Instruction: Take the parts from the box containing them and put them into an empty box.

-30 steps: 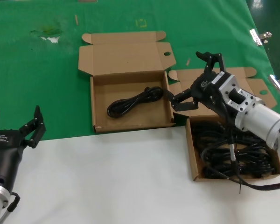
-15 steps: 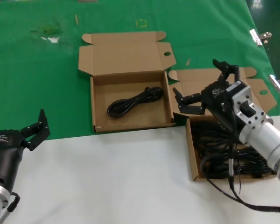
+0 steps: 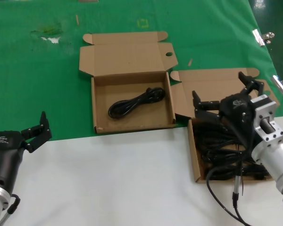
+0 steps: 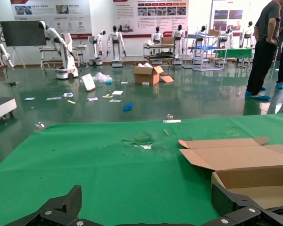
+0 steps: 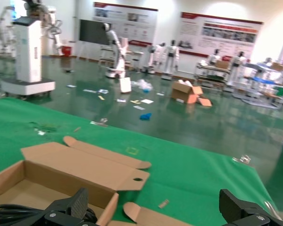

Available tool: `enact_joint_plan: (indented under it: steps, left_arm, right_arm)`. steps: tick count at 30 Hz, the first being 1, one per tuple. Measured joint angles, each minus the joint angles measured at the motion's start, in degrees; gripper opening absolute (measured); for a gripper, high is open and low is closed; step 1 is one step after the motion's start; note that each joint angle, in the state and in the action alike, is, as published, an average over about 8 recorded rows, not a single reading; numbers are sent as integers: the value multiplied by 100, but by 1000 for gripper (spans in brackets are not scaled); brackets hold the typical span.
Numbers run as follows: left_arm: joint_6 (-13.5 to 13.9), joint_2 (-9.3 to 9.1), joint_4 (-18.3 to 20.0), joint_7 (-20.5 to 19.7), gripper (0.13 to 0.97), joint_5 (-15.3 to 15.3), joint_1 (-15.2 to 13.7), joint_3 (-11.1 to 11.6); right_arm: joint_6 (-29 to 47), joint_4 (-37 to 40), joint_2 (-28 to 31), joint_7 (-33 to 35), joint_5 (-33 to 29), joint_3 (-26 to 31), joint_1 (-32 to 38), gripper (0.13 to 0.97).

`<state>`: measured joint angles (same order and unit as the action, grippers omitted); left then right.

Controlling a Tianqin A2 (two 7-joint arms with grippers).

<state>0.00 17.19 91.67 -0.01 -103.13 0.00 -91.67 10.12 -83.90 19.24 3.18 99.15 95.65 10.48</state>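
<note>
Power cords (image 3: pixel 228 155): black tangled bundles in rt box; right end effector (image 3: pixel 224 96) wide, empty.

Matt cardboard boxes (image 3: pixel 127 61), green cloth (image 3: pixel 37 70)

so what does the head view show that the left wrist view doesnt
Only the head view shows the right gripper open above the full box of black power cords, and the single cord lying inside the left box. Only the left wrist view shows the hall behind: display robots and people. Both show the green cloth, the left box's open lid, and the open left gripper.
</note>
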Motion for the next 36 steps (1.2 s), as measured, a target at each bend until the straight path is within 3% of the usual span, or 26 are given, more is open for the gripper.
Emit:
enact_joint_plan:
  steps: [15,36]
  left_arm:
    - [0,0,0,1,966,0,0,0]
    - [0,0,0,1,966,0,0,0]
  right_arm:
    - [-812,-623,-164,-256,319,-320,-840,966]
    - [-861,-661,-174,-271,338,-339,-891,966]
